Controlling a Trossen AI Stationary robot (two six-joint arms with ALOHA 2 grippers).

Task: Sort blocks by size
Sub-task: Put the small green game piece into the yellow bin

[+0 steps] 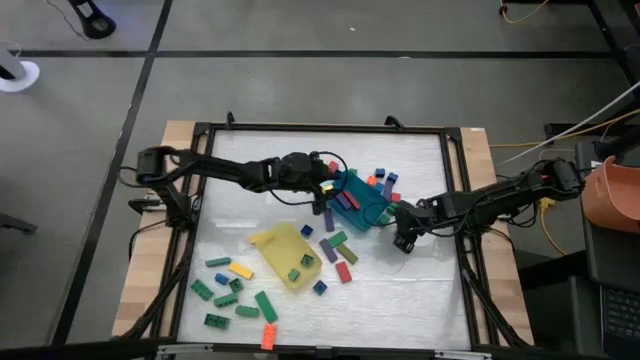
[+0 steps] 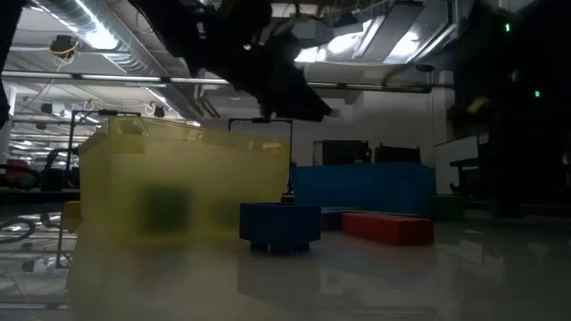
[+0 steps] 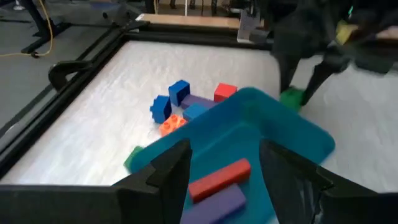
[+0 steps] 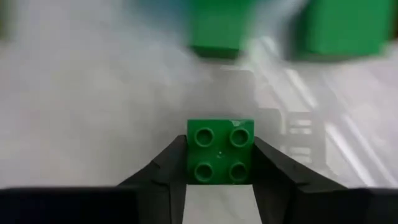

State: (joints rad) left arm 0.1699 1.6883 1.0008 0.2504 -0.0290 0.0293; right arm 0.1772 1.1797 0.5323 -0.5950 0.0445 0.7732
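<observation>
R gripper (image 4: 221,171) is closed snug on a small green cube (image 4: 221,151), four studs showing, a finger pressed flat on each side. In the high view that gripper (image 1: 404,240) sits at about 3 o'clock from the table's (image 1: 400,160) centre, just off the 4 o'clock corner of the blue tray (image 1: 372,212). The L wrist view shows the green cube (image 3: 291,97) low by the far edge of the tray.

L gripper (image 3: 224,171) hangs over the blue tray (image 3: 292,134), fingers partly open w/ nothing between them. Below them, in the tray, lie a red bar (image 3: 219,180) and a purple bar (image 3: 217,202) side by side. In the high view the L gripper (image 1: 325,190) is at the tray's 9 o'clock edge, near table centre.

Just past the tray, approx 1 o'clock from centre: two blue cubes (image 3: 169,99), a red cube (image 3: 224,92), an orange cube (image 3: 171,124).

Yellow tray (image 1: 283,255) lies at approx 8 o'clock, near the centre, w/ two green cubes in it. A blue cube (image 1: 319,287) sits just off its 4 o'clock side. Loose green, purple and red bars (image 1: 337,250) lie between the two trays. At 7–8 o'clock: a scatter of green bars (image 1: 240,300), a yellow bar (image 1: 241,270), an orange cube (image 1: 269,335).
</observation>
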